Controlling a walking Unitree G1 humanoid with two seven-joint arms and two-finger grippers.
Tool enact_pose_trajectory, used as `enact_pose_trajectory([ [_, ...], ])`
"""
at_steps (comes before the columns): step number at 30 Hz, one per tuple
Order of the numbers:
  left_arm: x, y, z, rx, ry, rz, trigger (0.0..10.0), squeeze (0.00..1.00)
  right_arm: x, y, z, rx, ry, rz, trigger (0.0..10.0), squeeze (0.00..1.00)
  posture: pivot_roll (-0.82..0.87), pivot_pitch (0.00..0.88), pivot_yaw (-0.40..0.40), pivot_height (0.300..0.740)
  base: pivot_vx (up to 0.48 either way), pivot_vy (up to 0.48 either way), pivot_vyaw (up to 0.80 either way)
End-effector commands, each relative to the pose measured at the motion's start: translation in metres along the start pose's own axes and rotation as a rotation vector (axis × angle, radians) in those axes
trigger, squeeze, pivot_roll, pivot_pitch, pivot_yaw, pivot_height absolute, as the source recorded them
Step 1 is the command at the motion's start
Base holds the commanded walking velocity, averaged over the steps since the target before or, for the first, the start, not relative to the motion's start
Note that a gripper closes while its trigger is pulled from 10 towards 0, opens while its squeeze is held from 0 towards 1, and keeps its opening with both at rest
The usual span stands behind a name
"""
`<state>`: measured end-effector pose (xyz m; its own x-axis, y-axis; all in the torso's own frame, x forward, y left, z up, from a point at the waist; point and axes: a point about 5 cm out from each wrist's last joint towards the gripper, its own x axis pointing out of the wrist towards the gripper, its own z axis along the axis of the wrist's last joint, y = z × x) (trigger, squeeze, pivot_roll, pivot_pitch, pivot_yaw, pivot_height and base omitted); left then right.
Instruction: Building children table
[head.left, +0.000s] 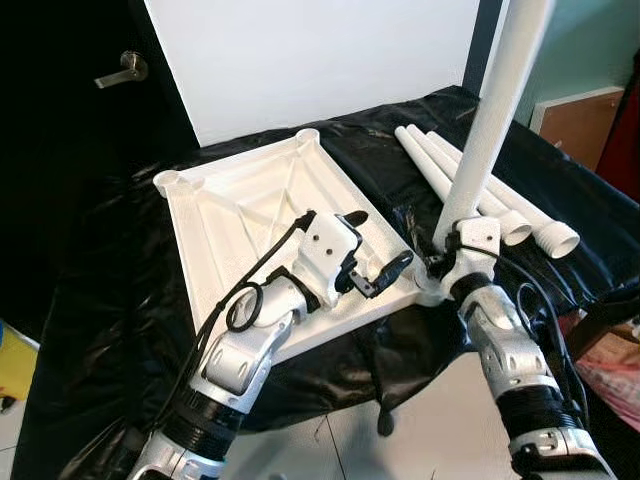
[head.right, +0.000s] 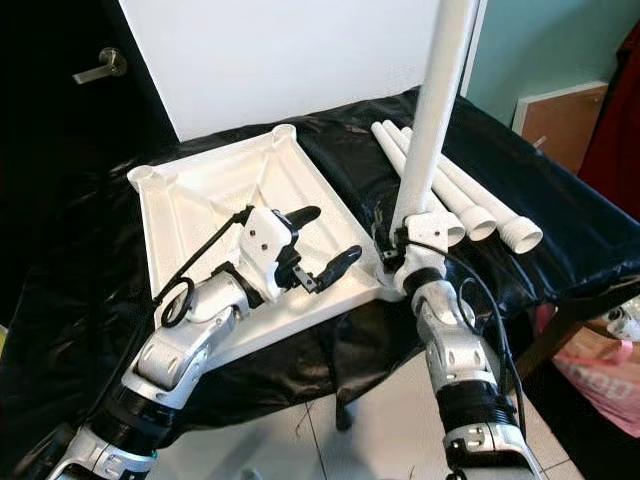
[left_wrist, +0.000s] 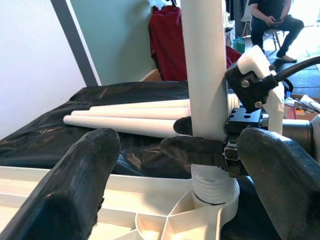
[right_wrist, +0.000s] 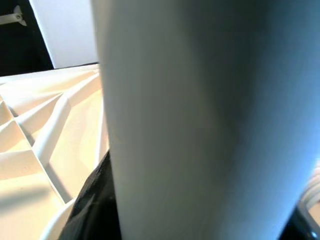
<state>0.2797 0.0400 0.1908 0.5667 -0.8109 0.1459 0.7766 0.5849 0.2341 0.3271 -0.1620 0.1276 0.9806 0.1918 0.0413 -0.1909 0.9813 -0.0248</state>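
Observation:
The white table top (head.left: 230, 215) lies upside down, ribs up, on a table draped in black plastic. One white leg (head.left: 495, 110) stands upright in the near right corner socket (left_wrist: 212, 200). My right gripper (head.left: 440, 262) is shut on this leg just above the socket; the leg (right_wrist: 200, 125) looms close in the right wrist view. My left gripper (head.left: 383, 238) hovers open over the table top's near right part, pointing at the leg, with nothing between its fingers (left_wrist: 75, 185). Three loose legs (head.left: 470, 185) lie side by side at the right.
The black sheet (head.left: 110, 330) hangs over the table's front edge, with white floor below. A dark door with a handle (head.left: 122, 68) and a white board (head.left: 310, 60) stand behind. A wooden cabinet (head.left: 570, 120) is at right. A person (left_wrist: 272, 15) sits far off.

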Motion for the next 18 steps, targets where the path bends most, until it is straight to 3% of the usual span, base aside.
enact_pose_trajectory([
  [1,-0.001,0.002,0.003,0.013,-0.002,-0.044,10.0,0.0,-0.012,0.003,-0.039,0.039,0.192,-0.012,10.0,0.0,-0.11,0.007,0.091,0.74,0.0,0.0,0.0],
  [3,-0.001,0.002,0.004,0.012,-0.005,-0.042,10.0,0.0,-0.016,0.01,-0.036,-0.115,0.13,0.066,10.0,0.0,-0.11,0.008,0.091,0.74,0.0,0.0,0.0],
  [7,-0.001,0.002,0.005,0.006,-0.01,-0.042,10.0,0.0,-0.019,0.012,-0.043,-0.093,0.164,0.05,10.0,0.0,-0.11,0.01,0.091,0.74,0.0,0.0,0.0],
  [18,0.0,0.002,0.005,0.009,-0.011,-0.039,10.0,0.0,-0.024,0.016,-0.042,-0.201,0.118,0.077,10.0,0.0,-0.11,0.009,0.086,0.74,0.0,0.0,0.0],
])
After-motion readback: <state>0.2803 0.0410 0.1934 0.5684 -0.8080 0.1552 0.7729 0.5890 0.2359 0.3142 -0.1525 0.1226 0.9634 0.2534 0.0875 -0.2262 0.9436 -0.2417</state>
